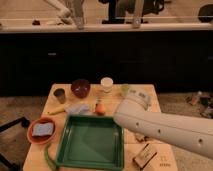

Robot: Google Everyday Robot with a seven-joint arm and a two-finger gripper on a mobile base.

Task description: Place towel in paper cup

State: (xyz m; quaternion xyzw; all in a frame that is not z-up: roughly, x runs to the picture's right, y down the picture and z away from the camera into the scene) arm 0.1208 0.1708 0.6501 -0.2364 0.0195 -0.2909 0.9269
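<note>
We cannot see the gripper itself: it is hidden behind the thick white arm (165,127), which reaches in from the right across the right half of the table (37,156). The arm's rounded end is near the back right of the table. The gripper's jaws stand wide apart, and nothing of the task is in them.

The towel (77,108) lies crumpled on the wood just behind the green tray (90,142), in front of the dark red bowl (80,87) and well clear of the arm.

Along the back edge we see a small dark cup (60,94), the bowl, the white cup (106,84) and a pale green cup (125,90), all upright; we cannot tell what, if anything, they hold. The tray holds nothing. An orange dish (31,131) at the left carries a blue-grey square pad (43,129).

A small orange object (100,108) sits just right of the towel. A brown box (145,155) lies at the front right; its label and the dark marks on the wood beside it are unreadable.
</note>
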